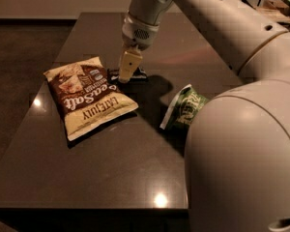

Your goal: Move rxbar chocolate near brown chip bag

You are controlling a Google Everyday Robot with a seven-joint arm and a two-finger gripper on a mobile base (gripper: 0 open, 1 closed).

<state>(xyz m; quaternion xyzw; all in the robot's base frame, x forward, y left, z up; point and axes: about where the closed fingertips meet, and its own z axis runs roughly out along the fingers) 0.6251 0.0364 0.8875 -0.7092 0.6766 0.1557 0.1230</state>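
The brown chip bag (pixel 87 95), brown above and cream below with white "Sea Salt" lettering, lies flat on the left part of the dark table (pixel 111 173). The rxbar chocolate (pixel 137 74) is a small black wrapper just off the bag's upper right edge, close to the tabletop. My gripper (pixel 127 77) reaches down from above and is opening to let go of the bar. Its cream finger (pixel 129 63) hides the bar's middle.
A green chip bag (pixel 186 108) lies to the right of the bar, partly hidden behind my arm's large white body (pixel 241 168). The table's front edge runs along the bottom and its left edge lies just beyond the brown bag.
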